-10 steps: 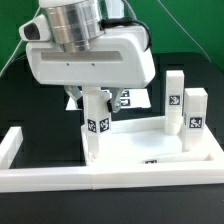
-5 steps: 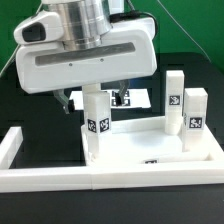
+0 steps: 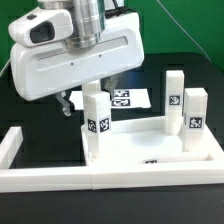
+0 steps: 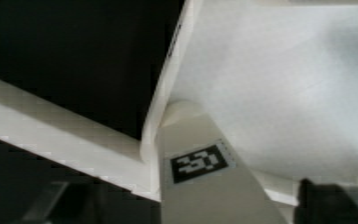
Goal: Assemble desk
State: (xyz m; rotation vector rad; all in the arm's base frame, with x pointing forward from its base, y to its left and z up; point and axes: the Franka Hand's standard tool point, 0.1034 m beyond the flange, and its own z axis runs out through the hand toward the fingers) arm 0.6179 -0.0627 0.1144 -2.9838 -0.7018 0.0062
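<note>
Pincer: the pincer [image 3: 88, 98] hung just above the near leg, fingers spread and released, grasping nothing.
Near leg: the near leg [image 3: 96, 125] stood upright at the tabletop's corner on the exterior view's left, tag facing the camera.
Other legs: the two far legs [image 3: 185, 115] stood upright side by side at the exterior view's right.
Tabletop: the tabletop [image 3: 135, 150] lay on the black table [image 3: 30, 115], against the white border frame [image 3: 40, 180].
Marker board: the marker board [image 3: 128, 98] lay behind the arm.
</note>
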